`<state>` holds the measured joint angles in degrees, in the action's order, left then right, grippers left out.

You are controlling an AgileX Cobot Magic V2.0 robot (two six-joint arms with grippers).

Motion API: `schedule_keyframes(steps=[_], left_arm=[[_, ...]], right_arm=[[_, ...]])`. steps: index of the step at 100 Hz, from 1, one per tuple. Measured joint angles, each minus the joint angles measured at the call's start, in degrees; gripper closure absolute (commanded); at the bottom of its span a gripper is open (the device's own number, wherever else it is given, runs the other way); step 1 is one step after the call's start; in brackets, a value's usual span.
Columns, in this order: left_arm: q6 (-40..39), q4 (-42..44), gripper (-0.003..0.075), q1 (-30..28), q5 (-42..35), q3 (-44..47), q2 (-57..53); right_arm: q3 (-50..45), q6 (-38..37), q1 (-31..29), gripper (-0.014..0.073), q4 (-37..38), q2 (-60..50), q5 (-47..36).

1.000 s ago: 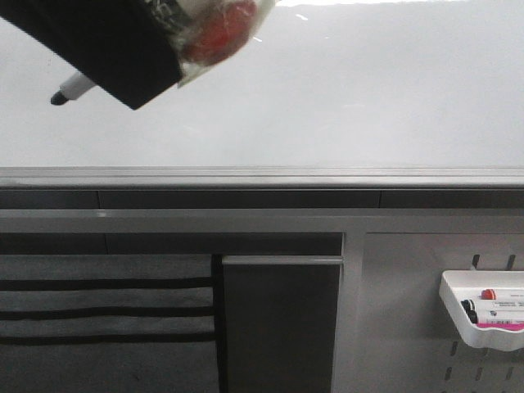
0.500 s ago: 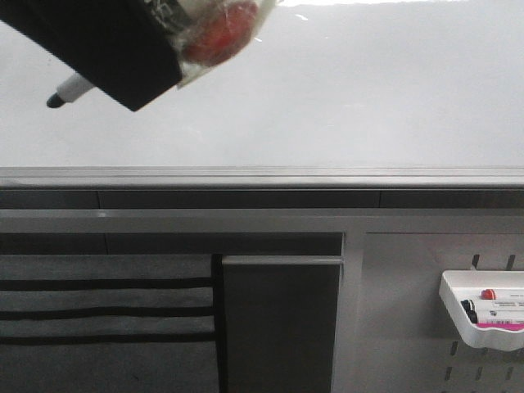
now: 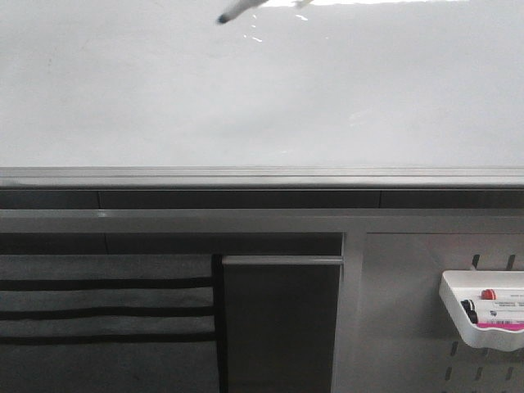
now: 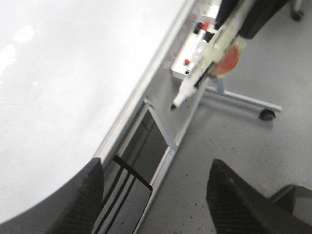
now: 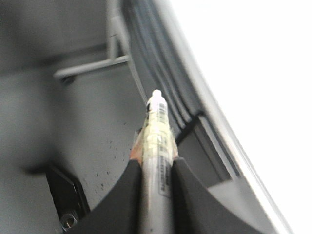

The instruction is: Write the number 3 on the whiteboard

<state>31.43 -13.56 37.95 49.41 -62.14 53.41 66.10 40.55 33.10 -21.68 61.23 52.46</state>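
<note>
The whiteboard [image 3: 327,98] fills the upper half of the front view, with a grey rail [image 3: 262,176] along its lower edge. No number 3 shows on it. My right gripper [image 5: 155,165] is shut on a white marker [image 5: 157,126] with a black tip. In the front view only the marker's tip end [image 3: 237,10] shows, at the top edge; the gripper is out of that view. In the left wrist view the marker [image 4: 195,85] points down beside the board [image 4: 73,73], its tip off the surface. My left gripper [image 4: 156,195] is open and empty.
A white tray [image 3: 483,319] with markers hangs on the grey pegboard [image 3: 401,311] at the lower right. A dark panel [image 3: 278,327] sits below the rail. A wheeled stand leg [image 4: 265,114] stands on the grey floor.
The right arm with the marker has moved up and to the right, out of the front view's top left corner. Only the marker's tip end still shows at the top edge.
</note>
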Motion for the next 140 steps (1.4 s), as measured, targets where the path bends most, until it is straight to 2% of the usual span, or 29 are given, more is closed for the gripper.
schedule_keyframes(steps=[8, 20, 39, 59, 75, 97, 122, 140], left_arm=[[-2.3, 0.0, 0.0295, -3.1, -2.1, 3.7, -3.3], [-6.2, 0.0, 0.0300, -7.4, -6.4, 10.8, -8.5], [-7.5, 0.1, 0.0300, -10.3, -10.8, 20.0, -14.5], [-7.6, 0.1, 0.0300, -10.3, -12.6, 21.5, -14.9], [-7.6, -0.1, 0.0300, -10.3, -12.8, 21.5, -14.9], [-7.6, -0.1, 0.0300, -10.3, -13.0, 21.5, -14.9], [-7.7, -0.1, 0.0300, -10.3, -13.0, 21.5, -15.0], [-7.7, -0.1, 0.0300, -10.3, -13.0, 21.5, -15.0]], right_arm=[[-1.7, -9.2, -4.4, 0.0575, 1.4, -2.3, -1.1], [-7.5, -17.1, -10.6, 0.0575, 2.2, -6.2, -5.0], [-18.2, -19.7, -13.2, 0.0575, 2.2, -11.5, -10.7], [-20.1, -19.9, -13.2, 0.0575, 2.2, -12.4, -12.5], [-13.4, -20.0, -13.3, 0.0575, 2.2, -9.5, -11.8], [1.1, -19.1, -13.0, 0.0575, 2.1, 2.7, -4.9], [10.1, -18.7, -6.2, 0.0575, 5.0, 13.7, -4.2], [15.3, -19.1, -5.3, 0.0575, 6.8, 19.3, -4.4]])
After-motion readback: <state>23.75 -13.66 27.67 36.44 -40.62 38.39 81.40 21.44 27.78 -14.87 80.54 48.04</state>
